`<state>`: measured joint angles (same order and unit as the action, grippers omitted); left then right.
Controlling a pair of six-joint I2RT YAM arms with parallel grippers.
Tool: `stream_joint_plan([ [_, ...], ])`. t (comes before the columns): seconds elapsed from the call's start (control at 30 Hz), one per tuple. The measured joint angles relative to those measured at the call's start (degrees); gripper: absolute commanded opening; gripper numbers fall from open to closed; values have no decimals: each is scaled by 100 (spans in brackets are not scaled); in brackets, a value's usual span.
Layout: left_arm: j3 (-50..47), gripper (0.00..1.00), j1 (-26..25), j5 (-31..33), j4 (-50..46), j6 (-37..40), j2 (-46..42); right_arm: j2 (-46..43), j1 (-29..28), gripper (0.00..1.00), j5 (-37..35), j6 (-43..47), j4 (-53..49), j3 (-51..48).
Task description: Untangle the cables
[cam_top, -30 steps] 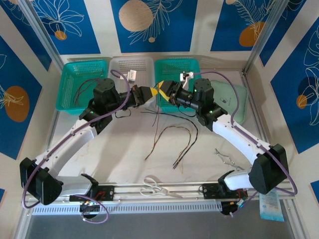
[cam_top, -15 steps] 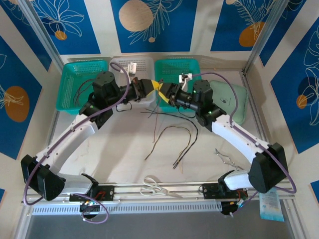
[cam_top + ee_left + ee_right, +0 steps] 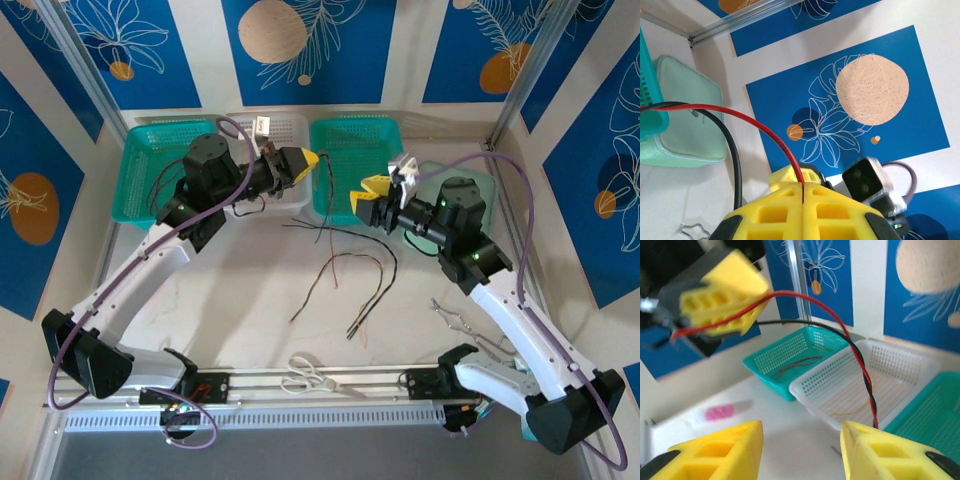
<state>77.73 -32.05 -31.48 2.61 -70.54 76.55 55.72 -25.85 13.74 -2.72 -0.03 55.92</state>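
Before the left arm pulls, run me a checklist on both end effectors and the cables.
1. Left end effector shut on the red cable: ok.
2. Right end effector open and empty: ok.
3. Red cable free of the black cable: not ok, they cross in the right wrist view.
4. Black cable outside the left grip: cannot tell.
5. Loose cables on the table untangled: cannot tell.

Red cable (image 3: 755, 124), black cable (image 3: 735, 165); left end effector (image 3: 803, 192) and right end effector (image 3: 800, 447) are yellow; teal baskets (image 3: 135, 165), white basket (image 3: 238, 126); wall panels (image 3: 350, 60) blue with peach discs.
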Motion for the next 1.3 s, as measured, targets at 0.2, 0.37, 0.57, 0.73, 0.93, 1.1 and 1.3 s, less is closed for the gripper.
stream_joint_plan([
  [0.2, 2, 0, 0, -46, 142, -363, 4, 46, -374, 42, -116, 2892, 431, -310],
  [0.37, 0, 0, 4, -138, 293, -754, 48, 291, -765, 42, -518, 4743, 1058, -332],
  [0.57, -17, 0, 4, -153, 566, -1163, 92, 807, -682, 42, -695, 5849, 1602, -131],
  [0.73, -116, 0, 4, -151, 809, -1401, 92, 1224, -684, 42, -809, 6505, 2260, -42],
  [0.93, -203, 0, 4, -151, 925, -1582, 92, 1661, -782, 41, -953, 7036, 2951, 81],
  [1.1, -254, 0, 4, -151, 1064, -1644, 92, 1818, -826, 40, -992, 7237, 3220, 326],
  [1.3, -271, 0, 7, -151, 1196, -1692, 92, 1941, -861, 30, -994, 7375, 3248, 452],
])
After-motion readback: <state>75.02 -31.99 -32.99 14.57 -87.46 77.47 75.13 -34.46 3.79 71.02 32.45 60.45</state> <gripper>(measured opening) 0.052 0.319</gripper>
